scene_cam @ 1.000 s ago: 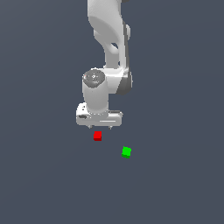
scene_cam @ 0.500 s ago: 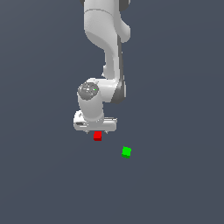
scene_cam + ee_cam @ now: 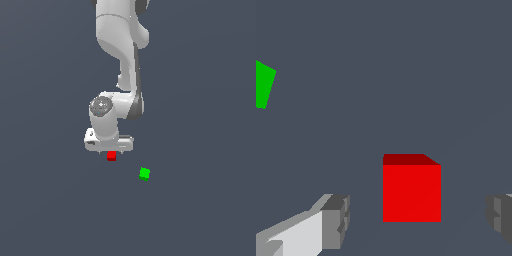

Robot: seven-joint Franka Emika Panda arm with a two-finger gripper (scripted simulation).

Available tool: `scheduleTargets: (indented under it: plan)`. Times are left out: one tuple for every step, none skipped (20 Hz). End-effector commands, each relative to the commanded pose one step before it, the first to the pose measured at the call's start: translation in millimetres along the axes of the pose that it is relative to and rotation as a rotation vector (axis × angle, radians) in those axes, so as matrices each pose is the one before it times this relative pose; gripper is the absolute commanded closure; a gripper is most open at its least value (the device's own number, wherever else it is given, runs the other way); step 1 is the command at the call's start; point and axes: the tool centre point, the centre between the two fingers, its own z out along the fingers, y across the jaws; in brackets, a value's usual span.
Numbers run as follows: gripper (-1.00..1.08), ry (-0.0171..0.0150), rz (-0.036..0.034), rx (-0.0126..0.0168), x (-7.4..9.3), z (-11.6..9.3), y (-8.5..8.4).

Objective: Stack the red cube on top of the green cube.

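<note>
The white robot gripper is hanging low over the dark grey counter with its jaws standing wide apart, the small solid bright-red cube sitting between the grey fingertips and touching neither. In the exterior view the red cube is lying just under the gripper. The small solid bright-green cube is resting nearby on the counter, toward the exterior view's right.

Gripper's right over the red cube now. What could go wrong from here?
1. In the wrist view the red cube sits nearer one of the open fingers than the other, so closing may nudge or twist it.
2. The green cube lies close by, apart from the red one; a careless carry could knock it away.
</note>
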Motion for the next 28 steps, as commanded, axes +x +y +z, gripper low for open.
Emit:
scheduleTargets:
  plan:
    - [-0.92,-0.0008,-0.0003,0.00015,-0.57,9.16,-0.24]
    - [-0.92,0.0,0.0,0.0,-0.11,5.04,-0.01]
    - [-0.92,0.0,0.0,0.0,-0.13,5.64,-0.02]
    - [-0.92,0.0,0.0,0.0,-0.12,5.41,-0.01]
    - [-0.92,0.0004,-0.00028,0.00003,-0.07,4.42,-0.18]
    - [-0.92,0.0,0.0,0.0,-0.01,3.93,0.0]
    - [-0.92,0.0,0.0,0.0,0.07,3.19,0.01]
    - [-0.92,0.0,0.0,0.0,0.16,2.45,0.02]
    - [-0.92,0.0,0.0,0.0,0.26,1.72,0.04]
    - [-0.92,0.0,0.0,0.0,0.34,1.01,0.05]
    - [-0.92,0.0,0.0,0.0,0.35,0.38,0.05]
    - [-0.92,0.0,0.0,0.0,0.15,0.04,0.02]
    - [1.08,0.0,0.0,0.0,0.0,0.0,0.0]
    - [1.08,0.0,0.0,0.0,0.0,0.0,0.0]
    - [1.08,0.0,0.0,0.0,0.0,0.0,0.0]
    - [1.08,0.0,0.0,0.0,0.0,0.0,0.0]
    - [1.08,0.0,0.0,0.0,0.0,0.0,0.0]
    - [1.08,0.0,0.0,0.0,0.0,0.0,0.0]
    - [1.08,0.0,0.0,0.0,0.0,0.0,0.0]
    - [1.08,0.0,0.0,0.0,0.0,0.0,0.0]
    - [1.08,0.0,0.0,0.0,0.0,0.0,0.0]
    - [1.08,0.0,0.0,0.0,0.0,0.0,0.0]
    - [1.08,-0.00014,-0.00043,0.00018,-0.17,-0.29,-0.39]
    - [1.08,0.0,0.0,0.0,-0.02,-0.29,0.0]
    - [1.08,0.0,0.0,0.0,-0.05,-0.87,-0.01]
    - [1.08,0.0,0.0,0.0,-0.08,-1.47,-0.01]
    - [1.08,0.0,0.0,0.0,-0.1,-2.07,-0.01]
    - [1.08,0.0,0.0,0.0,-0.12,-2.69,-0.01]
